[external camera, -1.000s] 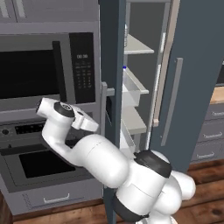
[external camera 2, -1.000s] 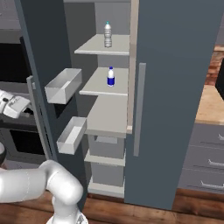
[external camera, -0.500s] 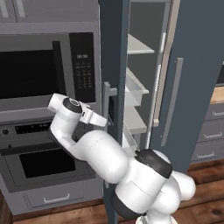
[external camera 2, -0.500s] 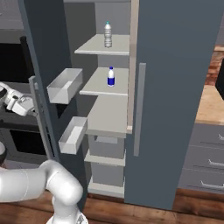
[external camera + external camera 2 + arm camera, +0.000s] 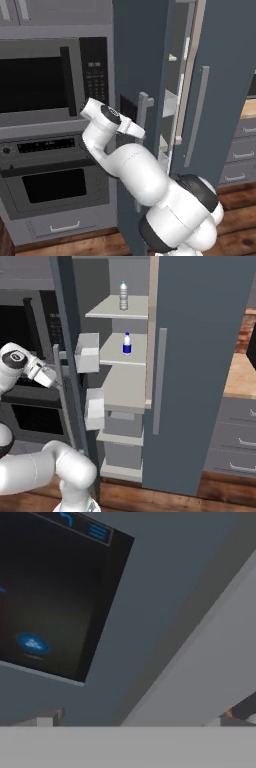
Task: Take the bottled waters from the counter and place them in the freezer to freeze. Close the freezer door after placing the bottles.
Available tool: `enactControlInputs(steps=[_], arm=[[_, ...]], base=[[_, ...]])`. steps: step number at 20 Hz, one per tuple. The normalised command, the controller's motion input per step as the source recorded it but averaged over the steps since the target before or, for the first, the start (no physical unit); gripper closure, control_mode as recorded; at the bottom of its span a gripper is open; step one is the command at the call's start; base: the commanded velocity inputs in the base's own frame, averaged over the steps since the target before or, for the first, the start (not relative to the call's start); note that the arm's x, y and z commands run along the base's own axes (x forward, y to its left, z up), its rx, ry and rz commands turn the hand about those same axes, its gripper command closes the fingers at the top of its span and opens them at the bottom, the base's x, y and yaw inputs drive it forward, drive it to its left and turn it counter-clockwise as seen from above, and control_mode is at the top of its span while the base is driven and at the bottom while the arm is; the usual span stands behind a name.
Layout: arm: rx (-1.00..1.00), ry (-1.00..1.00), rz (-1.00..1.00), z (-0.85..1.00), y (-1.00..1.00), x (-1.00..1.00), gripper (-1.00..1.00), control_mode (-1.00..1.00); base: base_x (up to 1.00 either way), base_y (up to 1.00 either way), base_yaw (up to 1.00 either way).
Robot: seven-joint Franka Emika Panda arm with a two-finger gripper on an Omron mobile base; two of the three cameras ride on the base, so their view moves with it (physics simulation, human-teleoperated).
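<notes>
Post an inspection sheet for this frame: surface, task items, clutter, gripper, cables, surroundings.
Surface: pale freezer shelves; tan counter at right, partly hidden.
Job's things: clear bottle with teal cap upright on upper shelf; blue-label bottle upright on the shelf below. Freezer door partly open, white bins on its inner side.
Clutter: nothing seen.
Gripper: gripper at the door's outer face beside its silver handle, open, holding nothing; hand view shows the door's dark display close up.
Cables: nothing seen.
Surroundings: built-in microwave and oven left of freezer; grey drawers right; wood floor.
</notes>
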Motion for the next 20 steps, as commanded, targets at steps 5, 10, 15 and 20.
enactControlInputs(steps=[5,10,15,20], arm=[[0.15,-0.01,0.26,0.02,-0.76,0.19,-1.00,-1.00],[0.21,0.02,0.23,0.04,-0.77,0.36,-1.00,-1.00],[0.23,0.08,0.24,0.07,-0.80,0.66,-1.00,-1.00],[0.03,0.02,0.19,0.00,-0.57,0.64,-1.00,-1.00]], base=[[0.00,0.00,0.00],[0.00,0.00,0.00],[0.00,0.00,0.00],[0.00,0.00,0.00]])
